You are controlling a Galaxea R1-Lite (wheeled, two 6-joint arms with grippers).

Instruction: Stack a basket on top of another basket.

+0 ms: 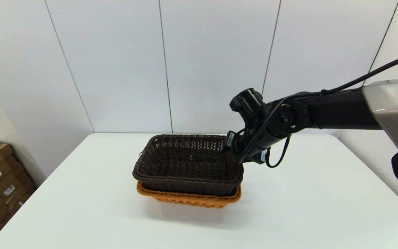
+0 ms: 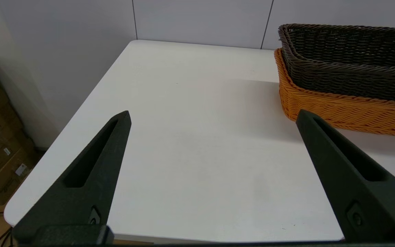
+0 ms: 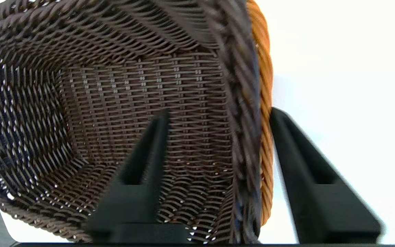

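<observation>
Black fingers (image 3: 149,154) of the right hand (image 3: 218,116) stood spread to either side of the dark basket's (image 1: 188,162) right-hand wall, one inside the weave, the other outside beyond both rims, neither clearly pressing on it. I judged that straddle was how the basket had been carried, by its braided rim, and that the hand was at the point of letting go. The dark basket sat nested in the orange-tan basket (image 1: 188,199), its rim riding above the orange one and a band of orange showing all along the near side. It looked slightly skewed, so a catch on the rim as the hand pulled away could drag it. Both stood near the middle of the white surface (image 1: 323,207). The left hand (image 2: 214,116) hung wide open over bare surface, well to the left, idle.
</observation>
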